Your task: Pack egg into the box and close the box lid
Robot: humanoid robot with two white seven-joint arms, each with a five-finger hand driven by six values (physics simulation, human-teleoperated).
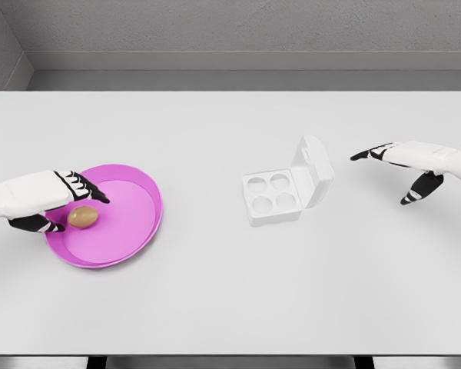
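On pink plate [142, 231]: egg [83, 217], left hand [42, 201]

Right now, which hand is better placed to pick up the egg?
Left. The left hand is already at the egg in the pink plate; the right hand hovers beyond the open box.

Before me a white table [230, 300] fills most of the frame, evenly lit with only soft shadows. Along the top runs a grey wall [246, 23], with a second wall [0, 54] meeting it in the upper left corner. At the bottom edge, dark floor [230, 362] shows.
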